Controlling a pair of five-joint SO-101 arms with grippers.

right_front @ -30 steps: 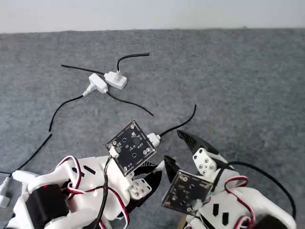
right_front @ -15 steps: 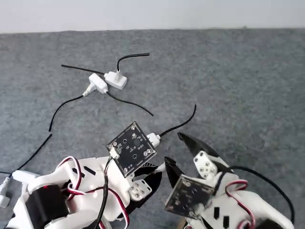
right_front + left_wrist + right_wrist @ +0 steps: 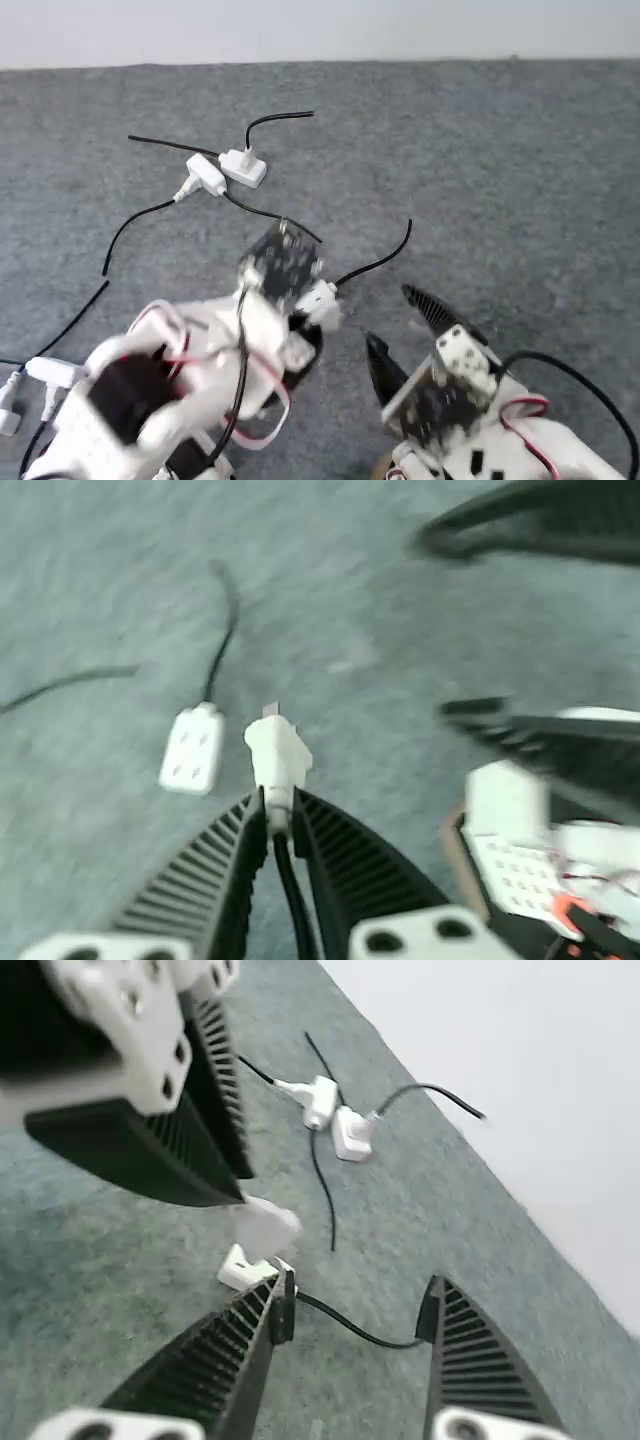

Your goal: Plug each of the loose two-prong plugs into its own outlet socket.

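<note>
The left claw [image 3: 277,802] was closed narrowly on a white two-prong plug [image 3: 277,756], with its black ribbed fingers [image 3: 225,875] pinching the rear of the plug body. The plug's thin black cable [image 3: 290,890] ran back between them. The plug was a small, blocky white piece with a narrower neck where the cable entered. Its front end pointed away from the claw, but the prongs were too blurred to make out.

Just beside it on the grey carpeted surface [image 3: 90,570] lay a white outlet socket [image 3: 192,748]. This was a flat rectangular block with small dark holes on its upper face and a black cord [image 3: 222,630] trailing away. The left wrist view showed a narrow gap between plug and socket. In the right wrist view the held plug [image 3: 265,1226] sat close over the socket [image 3: 243,1268], and I could not tell if they touched.

The right claw [image 3: 358,1295] was partly open and held nothing, near the plug and socket.

At the far side of the surface, well apart from both claws, two more white pieces [image 3: 224,170] lay close together in a V, each with a black cord. Whether they were mated could not be told. Other white connectors [image 3: 48,372] lay by the left arm's base.
</note>
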